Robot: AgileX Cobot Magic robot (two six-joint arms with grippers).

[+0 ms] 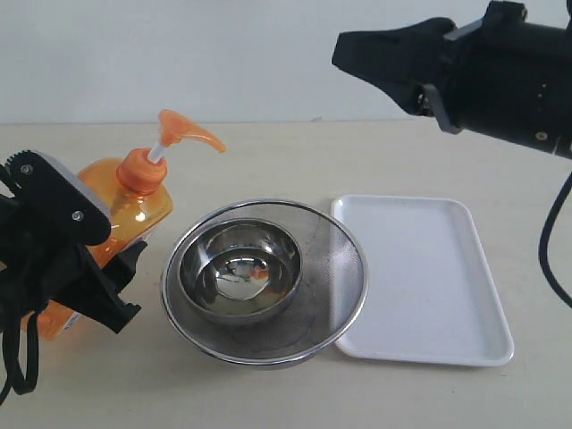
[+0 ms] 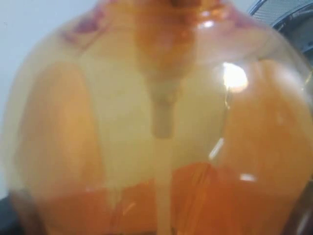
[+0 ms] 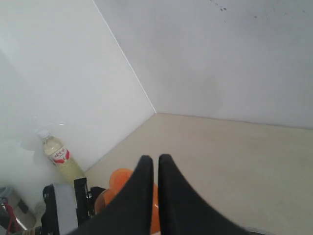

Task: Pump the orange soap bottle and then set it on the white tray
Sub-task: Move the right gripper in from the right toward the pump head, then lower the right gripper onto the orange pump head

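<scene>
The left gripper (image 1: 89,259) has its fingers clamped across the body of the orange soap bottle (image 1: 134,210). It holds the bottle at the left end of the bench (image 1: 357,152), leaning so the neck tips toward the bowls. In the left wrist view the translucent orange wall fills the picture, with the dip tube running down its middle. The pump head (image 1: 183,132) stands fully up on its white stem, nozzle pointing right, so the pumping looks not yet done.

The right gripper (image 1: 350,54) hangs high at the upper right, well apart from the bottle, with its fingers (image 3: 146,171) pressed together. That makes a good blunt tip for pushing.

To pump well, that tip should probably land on the broad back of the pump head above the stem, not out on the nozzle. The push should run along the tilted stem rather than straight down, or the head may skid sideways. The left hold has to resist the push, and setting the bottle more upright first would help.

The white tray (image 1: 429,268) lies bare to the right. The mesh strainer (image 1: 332,268), with a steel bowl (image 1: 239,268) nested inside, sits between it and the bottle and touches the tray's near edge. The carry will likely need to clear the strainer's rim.
</scene>
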